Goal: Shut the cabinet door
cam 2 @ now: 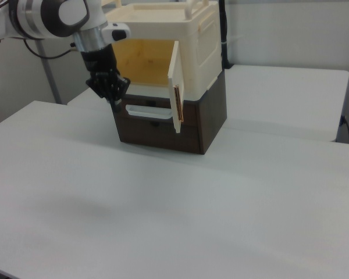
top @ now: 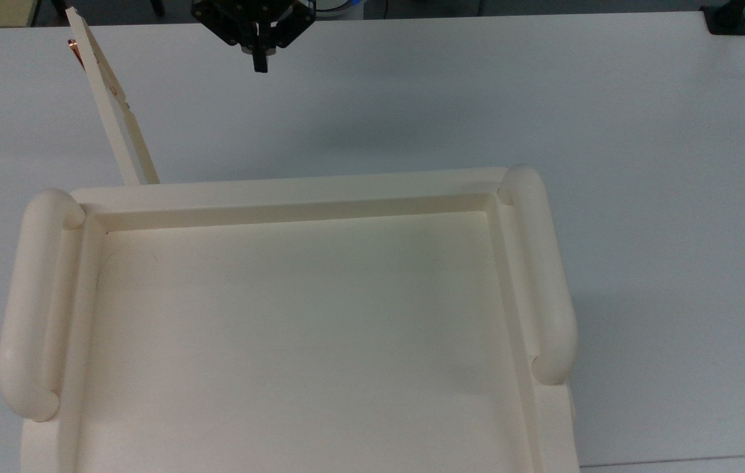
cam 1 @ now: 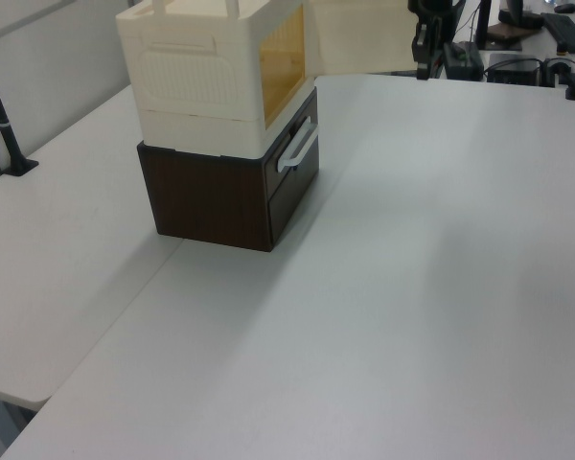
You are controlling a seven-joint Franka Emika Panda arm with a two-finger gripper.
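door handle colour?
Copper, on the cream door's free edge; the handle shows best in the right view.

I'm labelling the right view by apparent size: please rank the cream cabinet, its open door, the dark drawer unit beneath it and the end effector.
Largest to smallest, as seen:
1. cream cabinet
2. dark drawer unit, close to the cabinet, so unsure
3. cabinet door
4. end effector, shut

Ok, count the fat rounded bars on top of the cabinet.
2: one bar along the top view's left side of the cabinet, the other bar along the top view's right side.
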